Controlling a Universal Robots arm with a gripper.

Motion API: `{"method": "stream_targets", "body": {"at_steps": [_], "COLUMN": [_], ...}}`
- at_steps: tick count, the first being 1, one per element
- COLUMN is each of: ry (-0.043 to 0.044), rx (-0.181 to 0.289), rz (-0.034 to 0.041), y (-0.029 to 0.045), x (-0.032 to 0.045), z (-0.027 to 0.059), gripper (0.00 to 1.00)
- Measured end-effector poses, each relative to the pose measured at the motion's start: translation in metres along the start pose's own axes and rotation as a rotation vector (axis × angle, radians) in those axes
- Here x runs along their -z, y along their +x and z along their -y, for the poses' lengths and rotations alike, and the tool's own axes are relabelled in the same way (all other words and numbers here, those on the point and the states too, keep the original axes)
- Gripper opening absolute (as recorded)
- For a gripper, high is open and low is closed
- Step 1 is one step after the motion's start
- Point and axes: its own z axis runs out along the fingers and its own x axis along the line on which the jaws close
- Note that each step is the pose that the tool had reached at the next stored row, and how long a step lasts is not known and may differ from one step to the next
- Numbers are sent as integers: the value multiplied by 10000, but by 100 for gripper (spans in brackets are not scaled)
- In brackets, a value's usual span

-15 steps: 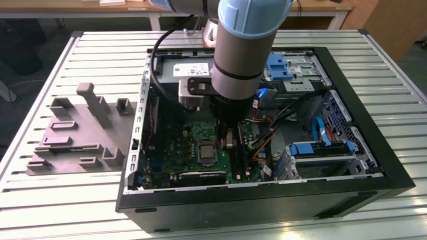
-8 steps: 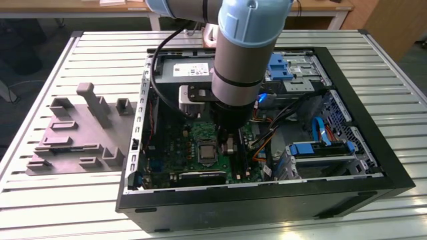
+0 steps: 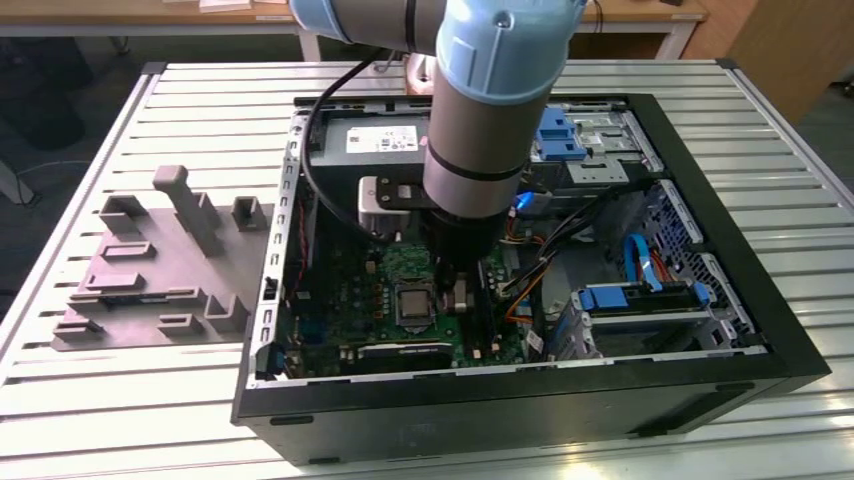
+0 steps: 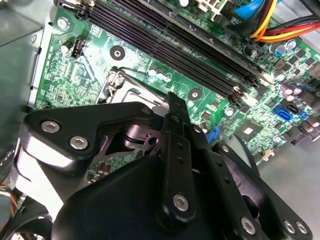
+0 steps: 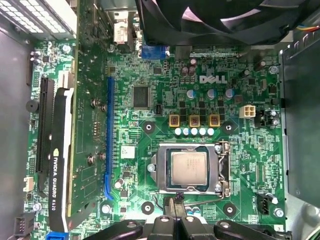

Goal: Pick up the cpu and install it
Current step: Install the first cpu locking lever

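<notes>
The cpu, a small square chip with a pale metal top, lies flat in the dark socket on the green motherboard. My gripper hangs just beside the socket's edge, fingers together and holding nothing. In the exterior view the gripper points down into the open computer case, next to the socket. In the second wrist view the gripper covers most of the socket frame, and the chip is hidden there.
A graphics card stands in its slot beside the socket, and a black fan is close by. Memory slots, coloured cables and blue drive caddies crowd the case. A grey fixture tray lies on the slatted table at the exterior view's left.
</notes>
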Motion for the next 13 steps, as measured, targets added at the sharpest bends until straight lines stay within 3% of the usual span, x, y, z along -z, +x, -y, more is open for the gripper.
{"method": "stream_targets", "body": {"at_steps": [7,13], "ry": [107,125], "rx": [0,0], "rz": [5,3], "y": [19,29], "x": [-26,-67], "z": [1,3], "gripper": [11,11]}}
